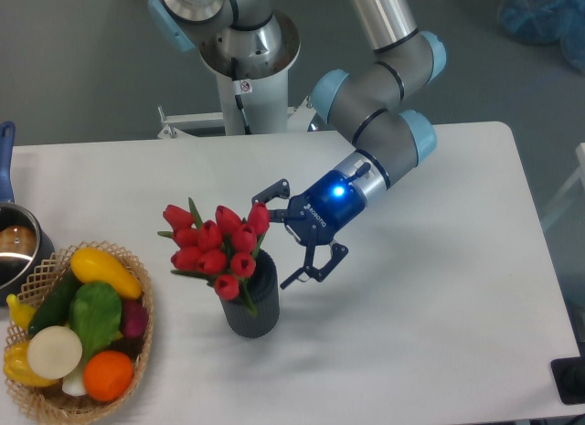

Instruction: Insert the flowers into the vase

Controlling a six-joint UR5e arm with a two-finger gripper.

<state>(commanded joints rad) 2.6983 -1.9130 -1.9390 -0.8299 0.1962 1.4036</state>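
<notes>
A bunch of red tulips with closed buds, green stems and narrow leaves (218, 245) stands in a small dark grey ribbed cylindrical vase (253, 304) on the white table (439, 334). The stems go down into the round mouth of the vase, and the buds spread up and to the left above its rim, leaning that way, so the bunch reaches wider than the vase itself. A couple of leaves hang over the rim at the front.

The black two-finger gripper (285, 234) of the grey and light-blue robot arm (379, 123) sits just to the right of the buds, above and beside the vase mouth. Its fingers are spread wide, one reaching up toward the top-right bud, the other pointing down to the right of the vase. Nothing is held between them; whether the upper fingertip touches the nearest bud cannot be told. A blue light glows on the wrist behind the gripper.

At the left edge of the table rests a wicker basket (137, 352) filled with mixed-colour vegetables. Behind it, partly cut off by the frame, stands a metal pot with a blue handle (13, 242).
</notes>
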